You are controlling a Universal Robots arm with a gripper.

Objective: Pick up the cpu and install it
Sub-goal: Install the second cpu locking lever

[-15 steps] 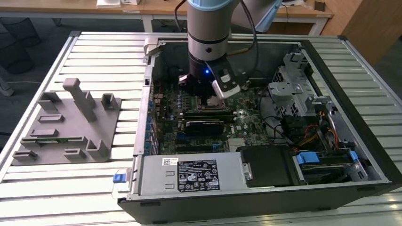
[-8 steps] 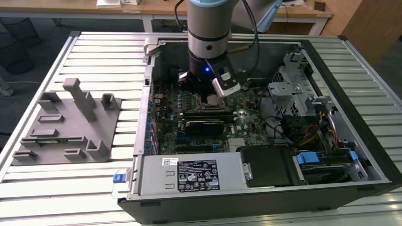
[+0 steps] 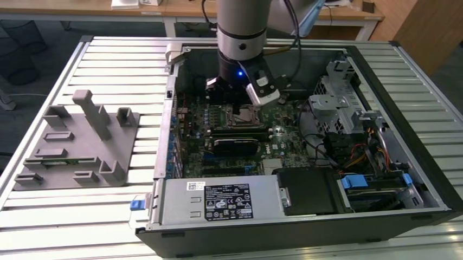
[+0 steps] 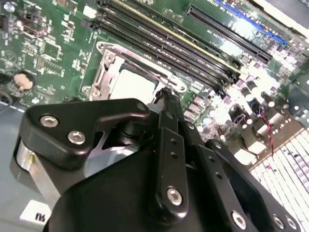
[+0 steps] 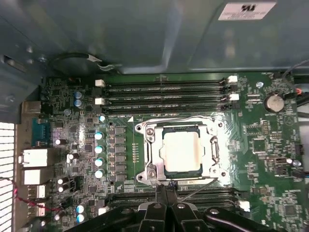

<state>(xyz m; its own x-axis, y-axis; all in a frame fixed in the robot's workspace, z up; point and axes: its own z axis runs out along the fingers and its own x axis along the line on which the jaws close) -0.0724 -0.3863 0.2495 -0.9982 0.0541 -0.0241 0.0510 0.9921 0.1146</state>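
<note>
The cpu [image 5: 181, 152], a pale silvery square, lies flat inside the metal-framed socket [image 5: 146, 131] of the green motherboard [image 5: 270, 145]. In the second wrist view the cpu [image 4: 131, 85] shows just beyond the fingertips. My gripper [image 5: 165, 186] hangs a little above the socket's edge, off the chip, its two black fingers [image 4: 166, 121] pressed together with nothing between them. In the exterior view the gripper [image 3: 246, 106] reaches down into the open computer case over the socket [image 3: 244, 116].
Memory slots [image 5: 164, 95] run along both sides of the socket. A drive cage [image 3: 340, 105] and cables [image 3: 361, 157] stand at the exterior view's right, with a boxed unit [image 3: 217, 201] along the case's near edge. A grey slotted holder block [image 3: 79, 141] lies on the slatted table [image 3: 108, 59].
</note>
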